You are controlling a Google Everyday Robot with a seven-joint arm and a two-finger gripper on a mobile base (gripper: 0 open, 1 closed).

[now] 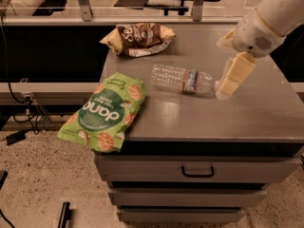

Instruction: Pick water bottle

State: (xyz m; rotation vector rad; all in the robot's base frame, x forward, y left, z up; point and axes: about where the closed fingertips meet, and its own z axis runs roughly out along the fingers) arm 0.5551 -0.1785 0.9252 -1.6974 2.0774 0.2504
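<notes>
We find the water bottle (183,80) lying on its side near the middle of the grey table (247,120). Its white cap (216,86) points to the right and its base to the left. A narrow red-and-blue label band (190,81) wraps the clear ribbed body towards the cap end.

The claw (232,77) hangs over the right part of the table at the end of the white arm (270,18), which enters from the upper right corner. Its cream-coloured lower end slants down and left and ends just beside the cap. We cannot tell whether it touches the cap, but the claw is spread. It grips nothing that we can see.

A green snack bag (104,112) lies flat at the front left of the table, apart from the bottle, with its lower part hanging over the edge. A brown snack bag (138,38) lies near the rear edge, behind the bottle and apart from it. Below the tabletop we note a stack of drawers (198,171), the top one with a dark handle
</notes>
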